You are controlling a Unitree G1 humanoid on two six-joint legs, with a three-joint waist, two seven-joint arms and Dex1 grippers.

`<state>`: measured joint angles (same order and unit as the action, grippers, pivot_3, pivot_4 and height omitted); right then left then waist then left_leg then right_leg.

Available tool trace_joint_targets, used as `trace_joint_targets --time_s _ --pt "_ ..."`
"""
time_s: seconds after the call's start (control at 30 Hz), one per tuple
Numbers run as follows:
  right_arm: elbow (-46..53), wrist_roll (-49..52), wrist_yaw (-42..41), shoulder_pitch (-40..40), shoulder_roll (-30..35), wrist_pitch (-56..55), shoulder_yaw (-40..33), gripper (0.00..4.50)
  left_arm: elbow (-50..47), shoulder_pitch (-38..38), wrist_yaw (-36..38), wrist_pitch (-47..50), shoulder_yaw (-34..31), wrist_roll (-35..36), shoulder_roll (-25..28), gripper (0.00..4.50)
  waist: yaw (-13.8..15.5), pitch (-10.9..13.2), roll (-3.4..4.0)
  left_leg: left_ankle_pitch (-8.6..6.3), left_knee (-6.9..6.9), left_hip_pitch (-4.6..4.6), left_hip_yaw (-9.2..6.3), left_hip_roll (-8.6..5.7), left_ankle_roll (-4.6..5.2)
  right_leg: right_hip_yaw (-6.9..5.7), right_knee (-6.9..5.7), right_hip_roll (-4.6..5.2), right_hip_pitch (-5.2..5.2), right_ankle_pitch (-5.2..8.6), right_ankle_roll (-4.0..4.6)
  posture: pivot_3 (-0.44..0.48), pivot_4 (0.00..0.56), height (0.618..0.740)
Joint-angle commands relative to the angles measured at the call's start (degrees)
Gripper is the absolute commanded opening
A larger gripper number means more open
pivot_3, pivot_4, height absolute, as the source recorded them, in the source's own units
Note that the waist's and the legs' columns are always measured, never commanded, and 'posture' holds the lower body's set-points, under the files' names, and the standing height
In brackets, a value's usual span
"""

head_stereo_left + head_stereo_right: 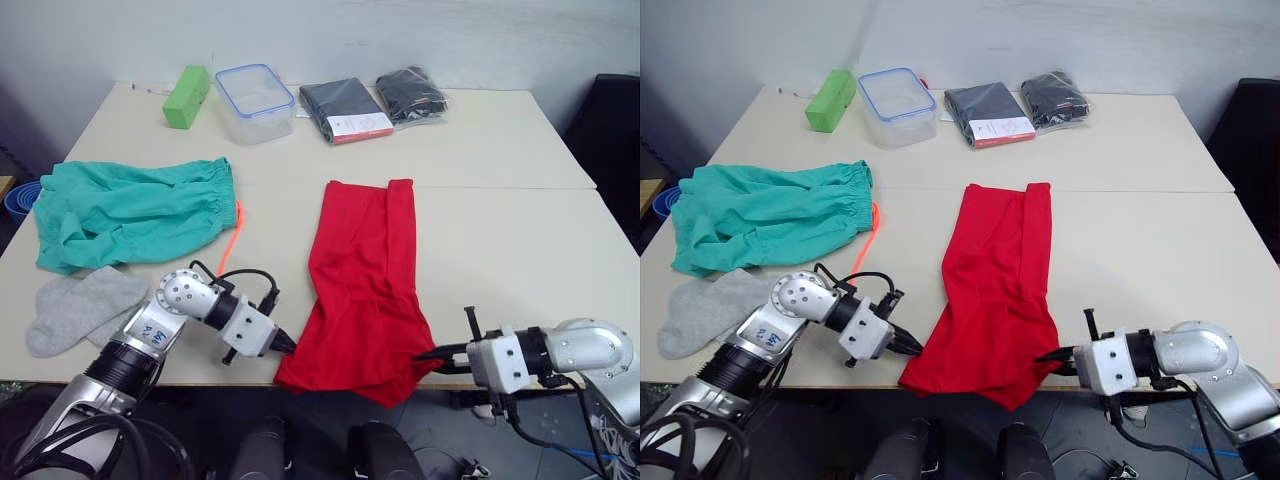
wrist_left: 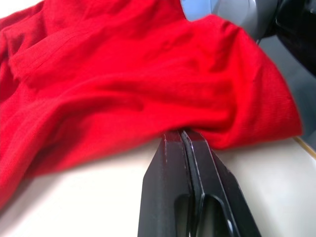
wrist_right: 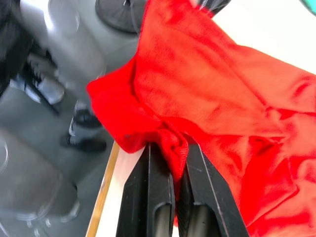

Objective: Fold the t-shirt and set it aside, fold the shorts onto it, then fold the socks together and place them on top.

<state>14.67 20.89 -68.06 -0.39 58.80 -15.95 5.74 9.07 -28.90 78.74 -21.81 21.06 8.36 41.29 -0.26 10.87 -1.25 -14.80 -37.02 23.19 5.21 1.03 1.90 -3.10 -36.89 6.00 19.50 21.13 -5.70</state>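
- Holding the t-shirt (image 1: 365, 290) with one claw: my left claw (image 1: 287, 345) is shut empty beside its lower left corner, my right claw (image 1: 428, 354) is clamped on the lower right corner.
- The shirt lies folded long in the centre of the frame, its bottom hem hanging over the near edge of the table (image 1: 500, 250).
- I judge the thin pinch may slip when lifting, and the fold would collapse.
- The shorts (image 1: 130, 212) and socks (image 1: 80, 308) wait at the left.

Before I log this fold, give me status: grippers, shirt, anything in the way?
Left gripper shut empty beside the t-shirt, right gripper shut on its near right corner. T-shirt folded lengthwise, near end over the table edge. Shorts and socks lie apart from the t-shirt.
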Motion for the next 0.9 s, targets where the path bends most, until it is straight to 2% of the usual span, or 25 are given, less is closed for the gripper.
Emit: trace_joint_targets --time_s 0.03,0.1,0.23,0.33,0.47,0.73,0.9 --pt "5.26 5.81 0.94 0.00 0.71 8.77 -3.47 0.05 -3.74 -0.41 1.34 7.02 -3.16 4.90 1.07 0.00 0.00 0.00 0.00 -0.02 0.00 0.00 -0.02 0.00 0.03 -0.01 0.01 0.01 0.00 0.00 0.00 0.000 0.150 0.740" --pt "6.72 7.52 1.28 -0.17 0.37 12.49 -4.48 0.05 -4.67 -0.46 1.91 9.85 -3.99 5.88 1.31 0.00 0.00 0.00 0.00 -0.03 0.00 0.04 -0.02 -0.01 0.04 -0.01 0.04 0.03 0.01 0.00 0.00 0.000 0.150 0.740" --pt "7.95 7.83 1.51 -0.74 -0.42 15.86 -5.74 0.05 -3.66 -0.46 2.62 6.04 -4.07 2.47 2.16 0.00 0.02 0.00 0.01 -0.04 0.03 0.05 -0.03 -0.01 0.02 -0.03 0.12 0.05 0.01 0.00 0.01 0.000 0.150 0.740" --pt "7.67 5.63 0.78 -0.03 -0.72 15.03 -5.80 0.00 -0.59 -0.35 3.75 -3.43 -2.74 -1.29 2.73 0.56 0.03 0.01 0.01 -0.05 0.07 0.06 -0.02 -0.02 0.00 -0.04 0.20 0.05 0.00 0.00 0.01 0.000 0.150 0.740" --pt "7.81 5.10 0.65 0.37 -1.05 15.91 -6.30 0.00 3.81 -1.77 0.73 -14.77 -2.42 -5.07 -0.01 1.78 0.09 0.01 0.02 -0.07 0.12 0.09 0.00 -0.02 -0.03 -0.09 0.32 0.08 0.03 0.00 0.01 0.000 0.150 0.740" --pt "8.69 4.35 0.92 1.58 -1.18 16.83 -7.34 0.00 7.72 -4.42 -0.49 -20.96 -1.12 -5.28 -3.18 4.37 0.16 0.01 0.02 -0.08 0.08 0.12 0.04 -0.12 0.00 -0.77 0.34 0.44 -0.03 -0.03 -0.05 0.000 0.150 0.740" --pt "9.39 4.02 1.17 2.44 -1.44 17.64 -8.20 0.00 9.60 -5.20 -0.43 -26.00 0.68 -6.18 -4.23 4.48 0.17 0.01 0.03 -0.07 0.05 0.11 0.03 -0.12 0.00 -0.94 0.32 0.46 -0.07 -0.03 -0.06 0.000 0.150 0.740"
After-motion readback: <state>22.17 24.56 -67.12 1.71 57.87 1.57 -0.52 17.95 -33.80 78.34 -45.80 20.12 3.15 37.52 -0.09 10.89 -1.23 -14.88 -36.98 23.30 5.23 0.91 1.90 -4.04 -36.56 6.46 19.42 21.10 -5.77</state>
